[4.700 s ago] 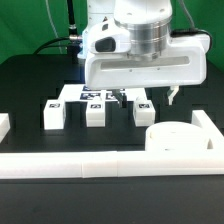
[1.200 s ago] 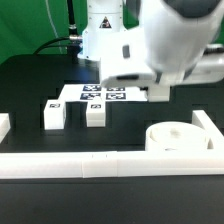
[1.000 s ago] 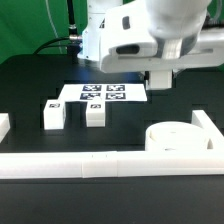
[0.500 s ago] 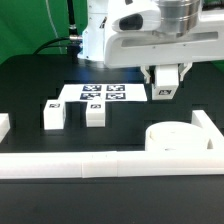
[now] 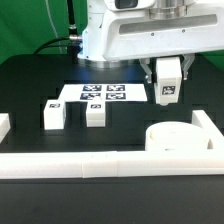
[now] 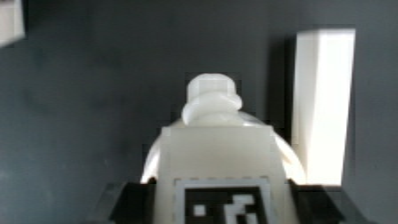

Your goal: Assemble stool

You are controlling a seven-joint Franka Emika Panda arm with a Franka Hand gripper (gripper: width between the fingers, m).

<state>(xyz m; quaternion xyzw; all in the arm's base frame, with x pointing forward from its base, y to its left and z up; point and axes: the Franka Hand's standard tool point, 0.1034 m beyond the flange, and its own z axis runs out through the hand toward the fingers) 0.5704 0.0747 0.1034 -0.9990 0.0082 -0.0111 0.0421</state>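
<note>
The gripper (image 5: 167, 78) is clamped on one stool leg (image 5: 167, 92), which hangs clear of the black table (image 5: 30, 80) in the upper right of the exterior view. The jaws stand on either side of the block's upper part, and its tagged face looks toward the camera. In the wrist view the same leg (image 6: 222, 160) fills the middle of the picture, and a rounded peg (image 6: 212, 95) sticks out of its far end.

The round seat (image 5: 175, 136) lies in the lower right, nearly under the held leg and just behind the long border rail (image 5: 100, 163). Two loose legs (image 5: 53, 114) (image 5: 96, 113) stand at the centre left, just in front of the marker board (image 5: 100, 93).

The parts look like rigid, smooth plastic, so they are probably light and stiff but apt to slide or twist between the pads. The flat opposite sides of a leg seem the sound place to hold it, near the middle of the block. That leaves the peg end free for a seat hole. The seat is thick and round, so it is likely better pushed against than pinched.
</note>
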